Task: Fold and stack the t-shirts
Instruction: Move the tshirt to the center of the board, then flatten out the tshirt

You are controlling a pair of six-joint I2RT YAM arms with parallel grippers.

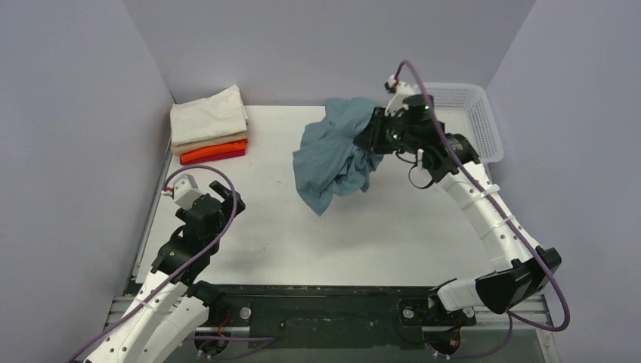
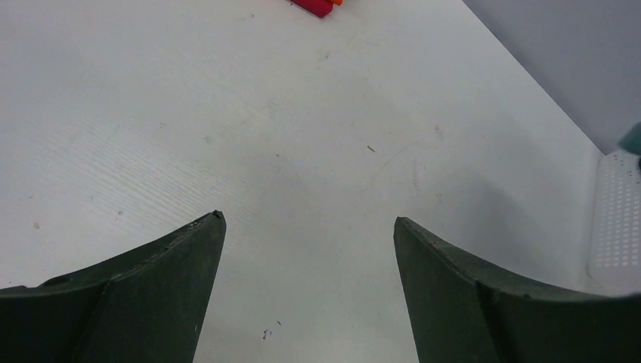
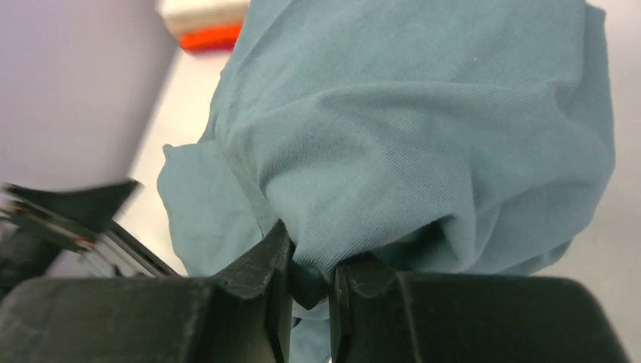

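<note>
The white counter (image 1: 317, 234) carried everything. The teal shirt (image 1: 336, 155) hung bunched over its far middle, a fold pinched tight in the right pincer (image 3: 310, 265), whose arm reached up from the near right. The mesh basket (image 1: 475, 113) sat in the far right corner, its inside mostly hidden behind that arm. Folded shirts (image 1: 210, 125) lay stacked far left: cream over tan, orange, red. The left pincer (image 2: 306, 227) hovered high at the near left, gaping wide.
</note>
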